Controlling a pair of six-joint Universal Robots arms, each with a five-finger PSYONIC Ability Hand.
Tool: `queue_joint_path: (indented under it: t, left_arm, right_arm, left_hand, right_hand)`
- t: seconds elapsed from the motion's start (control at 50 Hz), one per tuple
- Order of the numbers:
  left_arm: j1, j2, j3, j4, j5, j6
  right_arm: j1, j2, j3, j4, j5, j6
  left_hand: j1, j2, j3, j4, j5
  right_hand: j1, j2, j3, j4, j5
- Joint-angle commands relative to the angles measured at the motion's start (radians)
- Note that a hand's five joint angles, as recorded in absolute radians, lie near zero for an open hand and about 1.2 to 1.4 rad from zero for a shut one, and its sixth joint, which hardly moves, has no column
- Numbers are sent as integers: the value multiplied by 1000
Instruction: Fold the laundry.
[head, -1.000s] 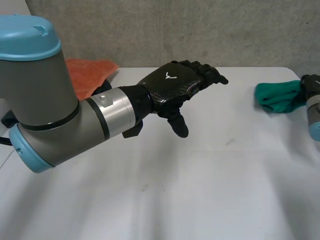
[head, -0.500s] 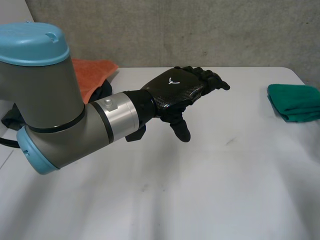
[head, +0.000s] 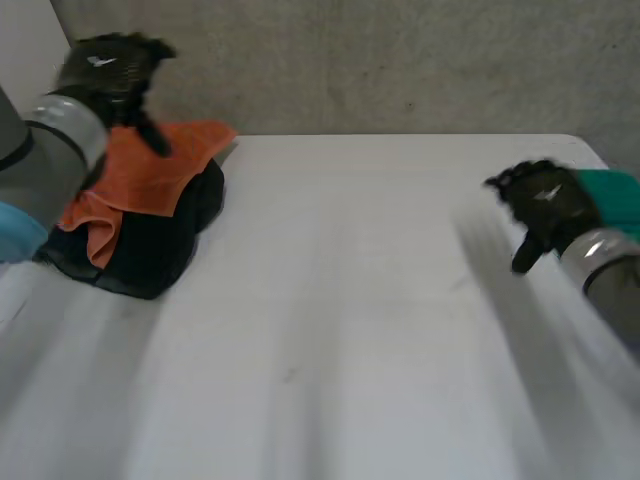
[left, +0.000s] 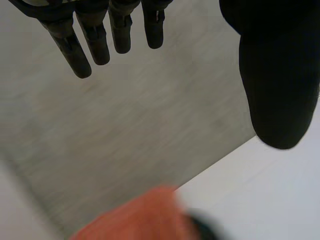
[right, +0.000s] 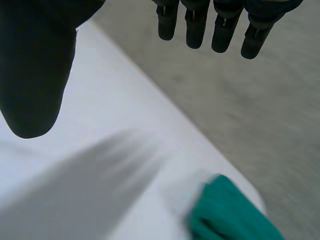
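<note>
Left hand hung at the upper left of the head view, fingers straight and spread from the thumb, holding nothing. The orange cloth lay just below it in the frame, draped over a dark cloth near the left edge of the table. The left wrist view showed the orange cloth apart from the fingertips. Right hand was at the right of the frame, fingers also straight and empty. The green cloth lay just behind it at the far right corner, clear of the fingertips. Count: one orange, one dark and one green cloth; two hands.
</note>
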Motion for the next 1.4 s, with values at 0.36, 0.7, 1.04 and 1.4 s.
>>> queue_joint_path:
  t: [0.36, 0.7, 1.04, 1.4]
  left_arm:
    - [236, -575, 373, 130, 196, 314]
    - [-46, 64, -37, 257, 274, -408]
    - [-537, -409, 156, 291, 256, -487]
    - [-377, -105, -44, 167, 246, -332]
  right_arm:
    - [87, -45, 253, 8, -6, -90]
    - [78, -107, 254, 2, 0, -74]
    - [-95, -185, 242, -39, 60, 145]
    - [-111, -189, 221, 13, 67, 153]
  left_hand:
    - [1189, 1185, 1179, 1188, 1170]
    - [1189, 1185, 1179, 1188, 1170]
    - [1189, 1185, 1179, 1188, 1170]
    - [241, 237, 231, 240, 222]
  right_hand:
    - [-53, -37, -39, -43, -49]
    - [-53, -37, -39, -43, -49]
    - [-53, -37, -39, -43, -49]
    - [-53, -37, -39, -43, -49]
